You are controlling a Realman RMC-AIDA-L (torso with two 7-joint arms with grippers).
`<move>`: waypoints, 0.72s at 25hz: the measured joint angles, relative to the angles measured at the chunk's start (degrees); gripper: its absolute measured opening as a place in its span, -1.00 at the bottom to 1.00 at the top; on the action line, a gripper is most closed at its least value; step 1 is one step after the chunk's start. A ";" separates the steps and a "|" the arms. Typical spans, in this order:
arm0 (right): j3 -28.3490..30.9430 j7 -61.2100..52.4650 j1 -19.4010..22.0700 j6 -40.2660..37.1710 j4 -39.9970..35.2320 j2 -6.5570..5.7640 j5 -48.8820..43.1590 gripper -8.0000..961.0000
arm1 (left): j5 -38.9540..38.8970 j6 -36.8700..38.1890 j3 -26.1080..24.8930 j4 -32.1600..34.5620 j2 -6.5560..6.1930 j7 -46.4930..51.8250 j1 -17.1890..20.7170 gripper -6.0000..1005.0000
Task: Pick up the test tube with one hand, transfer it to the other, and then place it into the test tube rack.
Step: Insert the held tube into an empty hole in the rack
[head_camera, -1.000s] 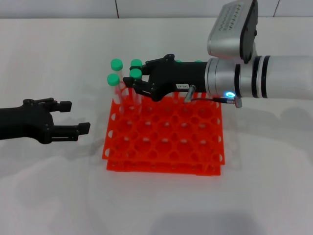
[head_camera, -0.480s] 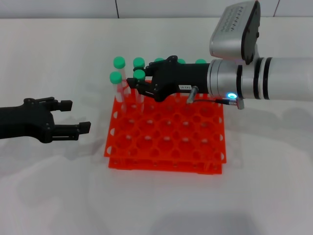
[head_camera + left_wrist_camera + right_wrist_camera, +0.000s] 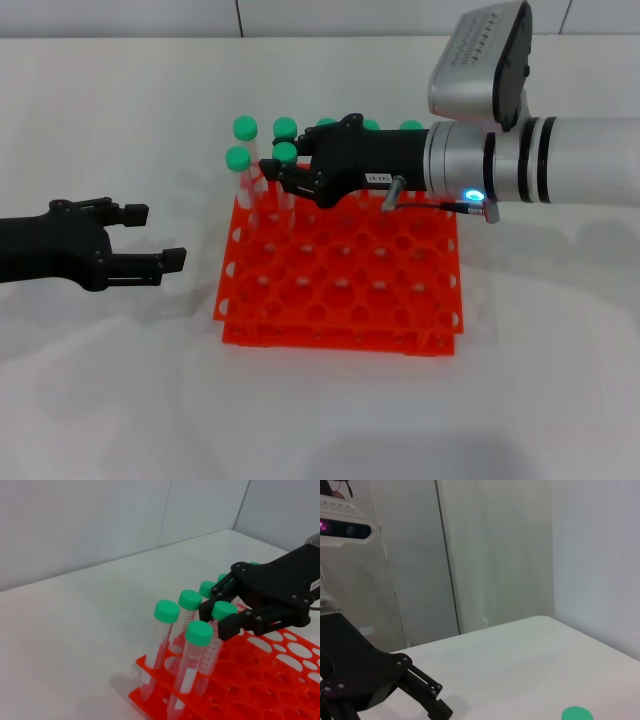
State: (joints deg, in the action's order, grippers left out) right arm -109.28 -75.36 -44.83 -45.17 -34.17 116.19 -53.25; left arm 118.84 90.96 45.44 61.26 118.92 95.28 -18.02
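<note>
The orange-red test tube rack point(image 3: 340, 290) lies mid-table. My right gripper point(image 3: 277, 172), the labelled one, reaches over its back left corner and is shut on the test tube point(image 3: 285, 153), which stands upright with its lower end down in a rack hole. From the left wrist view, that green cap point(image 3: 223, 610) sits between the right gripper's point(image 3: 220, 618) two black fingers. My left gripper point(image 3: 160, 237) hovers open and empty to the left of the rack. The right wrist view shows only the left gripper point(image 3: 436, 695) and one green cap point(image 3: 577, 713).
Several other green-capped tubes stand in the rack's back rows, three of them point(image 3: 244, 127) point(image 3: 237, 158) point(image 3: 285, 127) close around the held one. The rack's front rows are open holes. White table surrounds the rack point(image 3: 260, 690), with a wall behind.
Over the first half second the right gripper, the tubes and the rack shifted slightly right. Nothing has moved since. The left gripper stayed put.
</note>
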 joint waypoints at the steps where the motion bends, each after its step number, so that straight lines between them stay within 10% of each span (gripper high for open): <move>1: -0.07 0.00 0.00 0.00 0.00 0.00 0.00 -0.37 | 0.03 0.00 0.00 0.00 0.00 0.00 0.00 0.73; 18: -0.58 -0.05 0.00 -0.28 -0.42 0.00 -0.02 -0.37 | 0.14 0.00 0.00 0.00 0.00 0.00 0.00 0.73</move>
State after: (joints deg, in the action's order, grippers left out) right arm -109.87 -75.41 -44.82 -45.45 -34.60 116.19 -53.27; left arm 118.98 90.97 45.44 61.26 118.91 95.27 -18.02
